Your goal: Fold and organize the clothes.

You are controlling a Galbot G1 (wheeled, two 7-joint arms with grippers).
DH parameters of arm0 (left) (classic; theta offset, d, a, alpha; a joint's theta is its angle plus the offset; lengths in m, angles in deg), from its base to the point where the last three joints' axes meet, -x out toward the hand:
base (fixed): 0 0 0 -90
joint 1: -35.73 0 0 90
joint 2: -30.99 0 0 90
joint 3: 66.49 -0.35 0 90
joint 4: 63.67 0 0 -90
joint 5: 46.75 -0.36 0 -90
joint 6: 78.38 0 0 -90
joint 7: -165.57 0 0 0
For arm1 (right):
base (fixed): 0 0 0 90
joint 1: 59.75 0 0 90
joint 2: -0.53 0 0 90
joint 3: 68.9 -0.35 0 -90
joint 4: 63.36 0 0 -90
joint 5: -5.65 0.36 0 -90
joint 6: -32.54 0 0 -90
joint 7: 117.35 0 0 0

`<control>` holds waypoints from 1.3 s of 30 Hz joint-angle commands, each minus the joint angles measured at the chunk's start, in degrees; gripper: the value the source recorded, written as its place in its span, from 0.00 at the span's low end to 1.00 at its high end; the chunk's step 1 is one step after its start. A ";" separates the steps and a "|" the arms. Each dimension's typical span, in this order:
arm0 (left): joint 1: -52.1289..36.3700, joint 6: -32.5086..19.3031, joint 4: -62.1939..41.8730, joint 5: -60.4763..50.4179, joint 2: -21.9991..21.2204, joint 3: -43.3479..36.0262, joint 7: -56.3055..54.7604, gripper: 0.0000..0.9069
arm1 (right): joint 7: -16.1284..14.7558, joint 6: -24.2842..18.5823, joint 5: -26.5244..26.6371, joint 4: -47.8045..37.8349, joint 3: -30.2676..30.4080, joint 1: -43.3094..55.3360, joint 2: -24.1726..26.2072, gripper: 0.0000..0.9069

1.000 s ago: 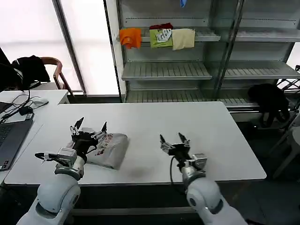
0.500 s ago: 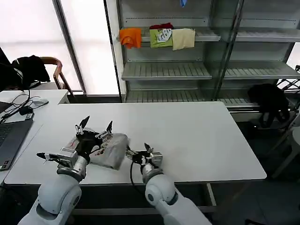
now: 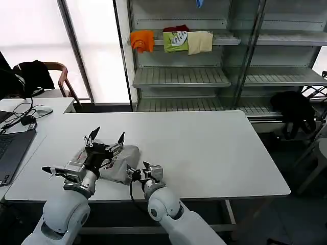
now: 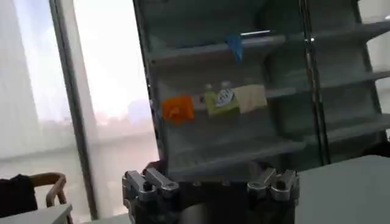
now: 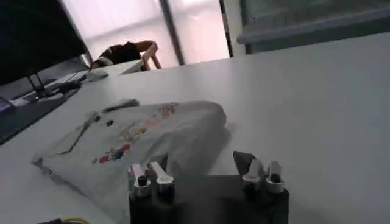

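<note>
Right tool (image 3: 139, 170) has swung left across the surface (image 3: 214, 148) since a second ago, fingers apart, now at the near-right edge of the folded grey shirt (image 3: 120, 163). Left tool (image 3: 107, 139) hovers spread above it. Risk: tools colliding, or dragging the fold open.

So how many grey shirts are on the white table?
1. The grey shirt lies folded near the white table's front edge, beside the left gripper and right gripper. Another could hide inside the folds; I can't tell.

Right claw (image 3: 142, 171) now beside shirt (image 3: 122, 162)
</note>
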 commanded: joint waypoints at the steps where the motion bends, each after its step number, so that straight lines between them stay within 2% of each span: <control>1: 0.20 -0.08 -0.06 -0.01 -0.21 -0.12 0.14 1.00 | -6.22 2.88 0.70 -2.47 0.06 1.00 0.30 0.27; 7: 0.43 -0.14 0.19 -0.03 -0.18 -0.01 0.22 1.00 | -10.92 2.86 0.07 -4.18 -0.92 1.54 0.61 0.23; 9: 0.53 -0.12 0.38 -0.01 -0.17 0.00 0.27 1.00 | -12.07 2.85 -0.48 -5.03 -1.21 1.78 0.66 0.19; 10: 0.60 -0.12 0.48 -0.02 -0.19 0.00 0.30 1.00 | -12.19 2.82 -0.59 -5.32 -1.38 1.87 0.62 0.00; 21: 1.16 -0.26 0.69 -0.02 -0.40 -0.17 0.61 1.00 | -11.89 1.92 -2.13 -2.08 -2.24 1.97 1.67 0.00; 29: 1.68 -0.50 1.13 0.05 -0.17 0.30 0.61 1.00 | -11.82 1.92 -1.55 3.47 -8.06 1.14 10.52 0.00; 39: 2.04 -0.46 1.47 0.03 -0.19 0.00 0.61 1.00 | -13.64 0.14 -1.24 3.36 -16.77 -1.05 17.26 0.00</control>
